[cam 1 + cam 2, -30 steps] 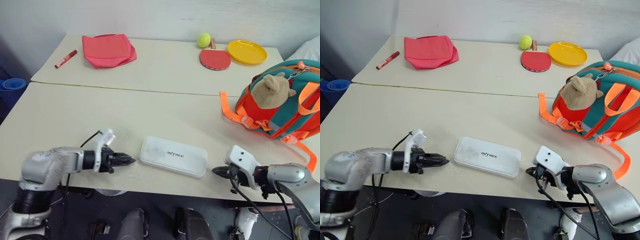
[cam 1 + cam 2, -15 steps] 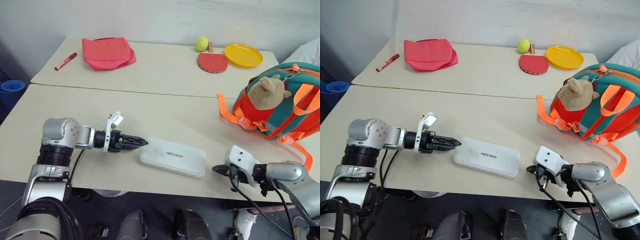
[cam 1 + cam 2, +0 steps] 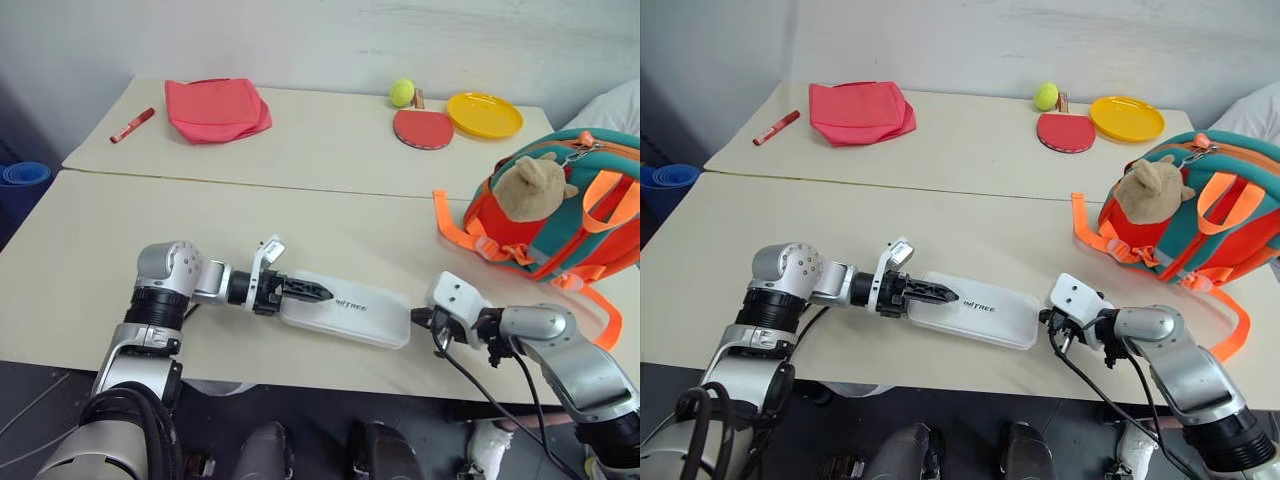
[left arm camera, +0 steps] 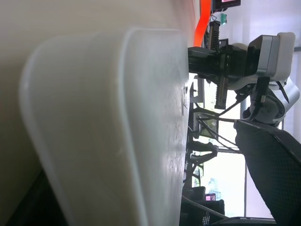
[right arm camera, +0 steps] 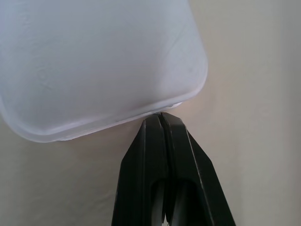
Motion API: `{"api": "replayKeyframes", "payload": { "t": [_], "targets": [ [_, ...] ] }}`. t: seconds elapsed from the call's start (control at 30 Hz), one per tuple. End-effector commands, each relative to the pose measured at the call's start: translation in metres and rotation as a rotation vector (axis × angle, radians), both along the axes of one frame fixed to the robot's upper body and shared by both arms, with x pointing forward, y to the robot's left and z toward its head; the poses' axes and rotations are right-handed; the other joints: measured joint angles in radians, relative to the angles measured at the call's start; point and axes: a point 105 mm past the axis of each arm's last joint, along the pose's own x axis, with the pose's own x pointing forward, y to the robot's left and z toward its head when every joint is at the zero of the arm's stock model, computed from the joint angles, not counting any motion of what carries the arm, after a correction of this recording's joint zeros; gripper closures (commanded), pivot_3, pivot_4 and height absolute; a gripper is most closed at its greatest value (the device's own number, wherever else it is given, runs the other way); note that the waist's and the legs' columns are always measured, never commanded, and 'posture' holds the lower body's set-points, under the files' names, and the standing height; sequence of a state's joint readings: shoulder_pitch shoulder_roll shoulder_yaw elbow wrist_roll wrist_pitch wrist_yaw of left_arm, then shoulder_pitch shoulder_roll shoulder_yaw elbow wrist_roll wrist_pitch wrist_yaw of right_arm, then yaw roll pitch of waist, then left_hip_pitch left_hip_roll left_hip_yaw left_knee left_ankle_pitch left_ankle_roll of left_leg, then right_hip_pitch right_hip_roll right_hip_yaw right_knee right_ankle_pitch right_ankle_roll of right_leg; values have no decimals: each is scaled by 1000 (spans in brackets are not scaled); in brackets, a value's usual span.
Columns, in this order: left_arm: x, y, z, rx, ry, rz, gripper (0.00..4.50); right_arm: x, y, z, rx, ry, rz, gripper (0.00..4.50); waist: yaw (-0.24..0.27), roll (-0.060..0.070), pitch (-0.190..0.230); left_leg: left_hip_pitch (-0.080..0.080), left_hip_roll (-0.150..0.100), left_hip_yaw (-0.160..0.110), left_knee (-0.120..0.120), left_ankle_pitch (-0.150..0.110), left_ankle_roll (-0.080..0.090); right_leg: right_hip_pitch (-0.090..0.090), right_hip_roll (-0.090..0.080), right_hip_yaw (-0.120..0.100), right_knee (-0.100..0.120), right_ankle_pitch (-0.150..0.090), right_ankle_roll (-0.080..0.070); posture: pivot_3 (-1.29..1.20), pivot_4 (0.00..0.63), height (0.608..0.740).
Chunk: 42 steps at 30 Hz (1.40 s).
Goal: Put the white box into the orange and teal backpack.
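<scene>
The white box [image 3: 350, 309] lies flat near the table's front edge, dark lettering up. My left gripper [image 3: 308, 292] reaches in from the left and stands open at the box's left end. In the left wrist view the box [image 4: 108, 127] sits between the spread fingers [image 4: 270, 181]. My right gripper [image 3: 419, 318] is shut, its tip [image 5: 160, 116] touching the box's right corner [image 5: 94, 61]. The orange and teal backpack [image 3: 590, 220] stands at the right with a tan plush animal [image 3: 535, 187] on its front, apart from both grippers.
On the far table lie a red-pink cloth bag [image 3: 215, 105], a red marker [image 3: 131, 123], a tennis ball [image 3: 401, 92], a red paddle [image 3: 423, 127] and a yellow plate [image 3: 484, 113]. A seam [image 3: 250, 180] joins the two tables. Orange straps [image 3: 462, 236] trail from the backpack.
My left gripper moved right to the box's left end and opened around it. The right gripper, still shut, moved in against the box's right corner.
</scene>
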State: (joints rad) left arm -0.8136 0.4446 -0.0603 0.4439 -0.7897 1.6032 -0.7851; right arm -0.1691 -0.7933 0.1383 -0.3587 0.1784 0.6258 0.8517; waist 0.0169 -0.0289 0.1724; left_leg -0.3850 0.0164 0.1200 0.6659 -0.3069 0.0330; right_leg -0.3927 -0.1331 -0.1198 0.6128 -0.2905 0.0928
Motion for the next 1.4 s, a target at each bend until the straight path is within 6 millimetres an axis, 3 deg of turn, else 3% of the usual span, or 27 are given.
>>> {"api": "replayKeyframes", "payload": {
  "t": [0.03, 0.3, 0.37, 0.53, 0.67, 0.77, 0.8, 0.93, 1.13, 1.23, 1.4],
  "targets": [
    [-7, -1, -1, -26, 37, -25, 413, -10, 2, -16, 1, 74, 13, 4500, -2, 0, 0, 0, 0, 0, 0, 0, 0, 0, 0, 0, 0, 0, -1, 0, 150, 740],
    [-14, 1, 17, -94, -86, -62, 2719, -33, -4, -3, 145, 13, 23, 4500, 5, 0, 0, -2, 0, 0, -2, 1, 1, -1, 1, -1, -1, -1, -1, 0, 150, 740],
    [-16, 1, 25, -153, -154, -71, 3177, -45, -12, 3, 197, -26, -4, 4144, 8, 2, 1, -2, 0, 0, -2, 2, 3, -1, 1, -1, -1, -1, -1, 0, 150, 740],
    [-13, 15, 40, -148, -487, -131, 3198, -69, -60, 28, 304, -195, -228, 2581, 9, 10, 6, -3, 0, 0, -2, -1, -1, -2, 1, -1, -2, -1, -1, 0, 150, 740],
    [-21, 26, 52, -188, -825, -256, 3198, -90, -111, 31, 260, -233, -438, 1268, 5, 16, 6, -2, 0, 1, -2, -1, -1, -2, 0, 1, -2, 0, -1, 0, 150, 740],
    [-23, 27, 55, -213, -962, -289, 3198, -94, -139, 39, 289, -306, -560, 193, 5, 17, 6, -2, 1, 2, -5, -2, -2, -3, 1, 1, -2, -2, -3, 0, 150, 740],
    [-23, 27, 56, -220, -987, -286, 3198, -95, -144, 40, 294, -320, -578, 37, 5, 18, 7, -1, 1, 2, -5, -2, -2, -3, 1, 1, -2, -2, -4, 0, 150, 740],
    [-21, 21, 69, -335, -1060, -226, 3198, -68, -168, 70, 344, -454, -593, 37, 2, 19, 7, -2, 1, 2, -3, -3, 2, -3, 0, 1, -1, -2, -3, 0, 150, 740],
    [-27, 18, 68, -356, -1030, -253, 3198, -6, -165, 101, 425, -521, -475, 37, -18, 22, 9, -2, 1, 2, -3, 0, 8, -3, 1, 0, 0, -2, -3, 0, 150, 740],
    [-27, 21, 69, -346, -1035, -234, 3198, 23, -151, 111, 505, -500, -406, 577, -21, 22, 9, -2, 1, 2, -2, 2, 8, -3, 2, 0, 0, -2, -3, 0, 150, 740],
    [-32, 33, 77, -370, -1011, -162, 3198, 43, -117, 117, 585, -467, -268, 2304, -20, 22, 9, -3, 0, 2, -2, 3, 9, -3, 1, 0, 2, -2, -3, 0, 150, 740]
  ]
}}
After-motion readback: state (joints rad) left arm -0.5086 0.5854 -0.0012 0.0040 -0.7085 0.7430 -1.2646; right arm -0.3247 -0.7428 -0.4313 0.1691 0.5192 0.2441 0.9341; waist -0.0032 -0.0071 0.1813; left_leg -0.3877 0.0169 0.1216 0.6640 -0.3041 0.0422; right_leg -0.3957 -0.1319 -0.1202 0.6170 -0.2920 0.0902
